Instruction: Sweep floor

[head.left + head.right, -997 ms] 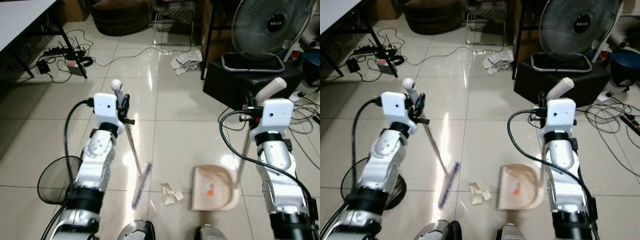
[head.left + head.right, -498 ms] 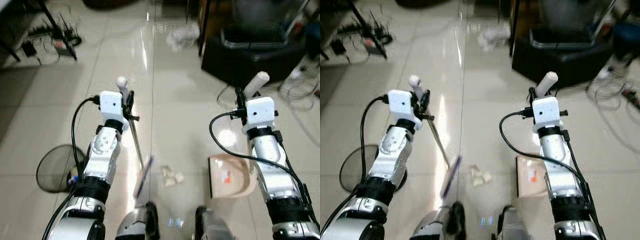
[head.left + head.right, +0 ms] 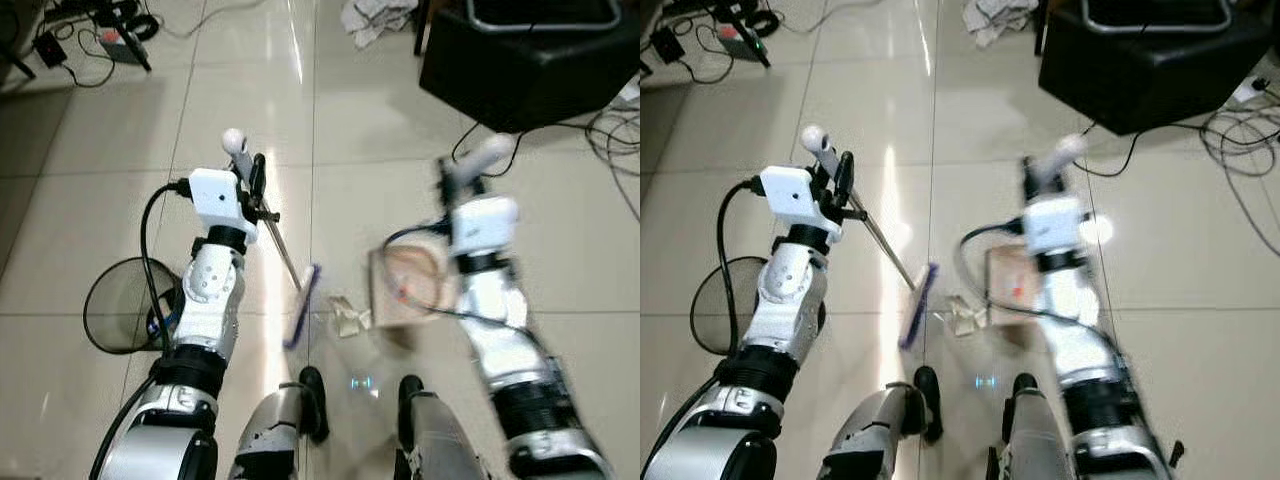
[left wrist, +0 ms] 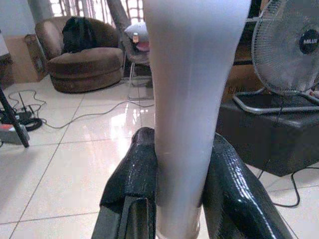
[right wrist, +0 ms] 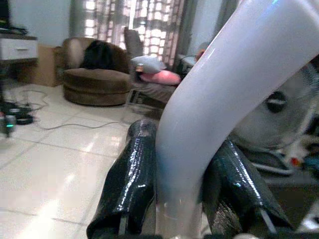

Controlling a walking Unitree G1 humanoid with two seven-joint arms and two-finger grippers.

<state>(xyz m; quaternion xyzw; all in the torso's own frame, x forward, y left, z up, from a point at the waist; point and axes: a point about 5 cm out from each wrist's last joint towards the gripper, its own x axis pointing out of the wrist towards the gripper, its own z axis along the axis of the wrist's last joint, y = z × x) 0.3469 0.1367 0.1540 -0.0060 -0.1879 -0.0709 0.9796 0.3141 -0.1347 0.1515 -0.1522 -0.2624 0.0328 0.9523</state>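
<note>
Centrally, the left claw [image 4: 172, 199] pinches the white handle of the broom [image 3: 270, 225], its black fingers [image 4: 132, 184] pressed against either side; the shaft slants down so that the purple bristle head [image 3: 301, 305] meets the tiled floor [image 3: 120, 240] just beside the crumpled paper scraps [image 3: 349, 316] at lower centre. The right claw [image 5: 174, 199] grips the curved handle of the beige dustpan [image 3: 405, 288], whose pan lies low just right of the scraps, seemingly to receive them. More paper litter [image 3: 375, 15] lies at the top of the frame, near a black stand [image 3: 530, 60]; cables [image 3: 610, 150] trail at right, and a round mesh basket [image 3: 125, 305] sits at left.
</note>
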